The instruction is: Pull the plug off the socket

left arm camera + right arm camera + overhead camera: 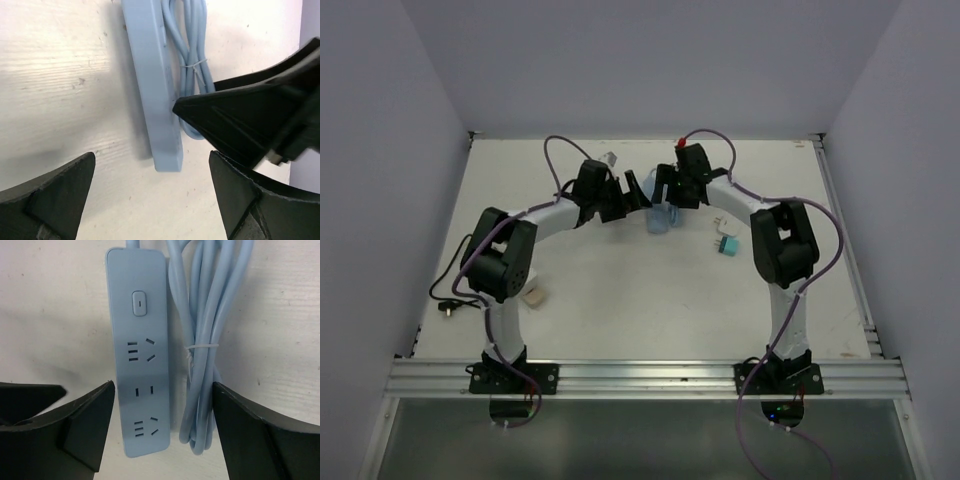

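A light blue power strip [142, 365] lies flat on the white table with its bundled, tied cable [205, 340] beside it. The sockets I see on it are empty. My right gripper [163, 385] is open just above it, one finger on each side of the strip and cable. My left gripper [152, 160] is open at the strip's end [152, 90], not touching it; the right gripper's finger [250, 115] crosses that view. In the top view both grippers [635, 192] [670, 195] meet over the strip [660, 220]. A teal plug and a white plug [725, 243] lie apart on the table to its right.
A black plug with a black cable [450, 308] lies at the table's left edge. A small beige block [533, 295] sits by the left arm. A small white item [610, 158] lies at the back. Walls enclose the table on three sides.
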`<move>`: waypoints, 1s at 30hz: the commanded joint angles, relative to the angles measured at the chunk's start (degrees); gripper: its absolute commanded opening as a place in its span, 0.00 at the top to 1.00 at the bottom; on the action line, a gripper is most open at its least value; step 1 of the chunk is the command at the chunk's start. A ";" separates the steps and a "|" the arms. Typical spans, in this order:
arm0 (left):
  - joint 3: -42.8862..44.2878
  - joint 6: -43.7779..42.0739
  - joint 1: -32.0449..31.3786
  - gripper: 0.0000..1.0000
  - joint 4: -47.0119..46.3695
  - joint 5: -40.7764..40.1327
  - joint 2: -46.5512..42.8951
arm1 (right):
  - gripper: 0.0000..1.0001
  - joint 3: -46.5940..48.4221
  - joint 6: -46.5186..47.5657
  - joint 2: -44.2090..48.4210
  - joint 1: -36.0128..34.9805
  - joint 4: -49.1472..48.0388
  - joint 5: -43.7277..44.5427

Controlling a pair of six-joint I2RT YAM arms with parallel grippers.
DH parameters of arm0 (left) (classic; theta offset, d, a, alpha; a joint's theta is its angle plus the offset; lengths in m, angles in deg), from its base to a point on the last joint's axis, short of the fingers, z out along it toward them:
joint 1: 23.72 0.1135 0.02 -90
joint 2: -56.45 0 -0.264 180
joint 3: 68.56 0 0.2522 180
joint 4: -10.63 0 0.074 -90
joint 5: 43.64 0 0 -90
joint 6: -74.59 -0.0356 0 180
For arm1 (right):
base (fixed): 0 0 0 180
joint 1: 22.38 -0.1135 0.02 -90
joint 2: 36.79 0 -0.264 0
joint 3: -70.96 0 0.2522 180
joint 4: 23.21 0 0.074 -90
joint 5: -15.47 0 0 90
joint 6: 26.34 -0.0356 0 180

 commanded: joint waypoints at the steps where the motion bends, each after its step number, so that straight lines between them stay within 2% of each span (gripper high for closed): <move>1: -1.05 -3.25 0.83 0.00 5.07 -5.48 -10.14 | 0.18 1.70 2.62 4.88 -0.79 1.55 0.01; 3: -2.72 -3.60 0.91 0.00 7.54 -9.00 -13.65 | 0.16 1.96 4.37 5.76 -1.93 3.04 1.93; 8: -9.40 -2.99 1.35 0.01 13.17 -20.15 -29.81 | 0.16 2.76 7.02 8.13 -5.18 6.91 8.88; 12: -11.25 -3.34 1.61 0.00 24.56 -30.52 -42.90 | 0.16 3.02 7.46 8.84 -7.03 9.72 13.88; 13: -11.51 -3.25 1.79 0.01 27.04 -34.55 -44.67 | 0.16 2.93 7.81 9.10 -7.47 10.34 14.42; 16: -13.26 -2.99 3.72 0.00 34.78 -39.66 -51.01 | 0.17 1.01 8.86 11.65 -9.84 9.65 15.13; 21: -19.06 -2.99 7.50 0.00 41.21 -42.05 -60.75 | 0.20 4.05 10.10 8.60 -14.41 11.13 18.19; 30: -20.13 -1.93 9.70 0.00 50.79 -44.08 -67.80 | 0.26 14.52 8.08 -4.07 -15.30 18.43 27.77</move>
